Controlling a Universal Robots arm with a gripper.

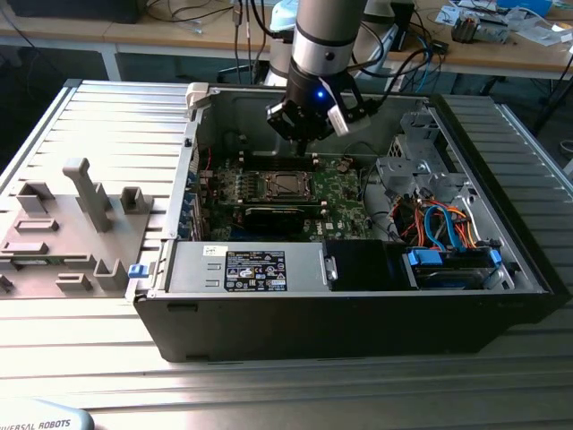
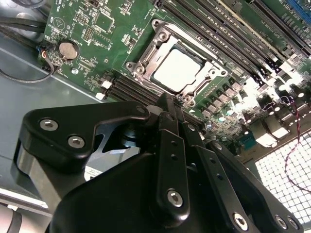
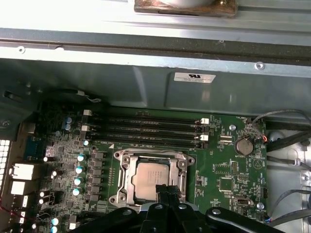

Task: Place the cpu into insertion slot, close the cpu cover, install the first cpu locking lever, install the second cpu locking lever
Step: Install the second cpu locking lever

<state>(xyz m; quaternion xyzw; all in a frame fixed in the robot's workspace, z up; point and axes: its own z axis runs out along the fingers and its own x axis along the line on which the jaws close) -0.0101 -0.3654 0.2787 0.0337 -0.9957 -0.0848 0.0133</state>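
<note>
The cpu [image 3: 149, 178] lies flat in the insertion slot [image 1: 285, 185] on the green board, its silver top [image 2: 176, 71] showing through the square opening. The cpu cover [image 3: 127, 171] lies down flat around it, and its silvery frame [image 2: 144, 57] rims the chip. My gripper [image 1: 304, 136] hangs a little above the socket, inside the open computer case. In both wrist views the black fingertips [image 3: 165, 190] meet just over the socket's edge, shut, with nothing between them [image 2: 168, 103]. Whether the locking levers are latched I cannot tell.
Memory slots [image 3: 146, 131] run beside the socket, and a coin battery [image 3: 243, 145] sits nearby. A long black expansion card [image 1: 279, 215], the power supply [image 1: 251, 269] and a drive bay with cables [image 1: 448, 255] stand in the case. A grey fixture plate [image 1: 72, 224] lies at the exterior view's left.
</note>
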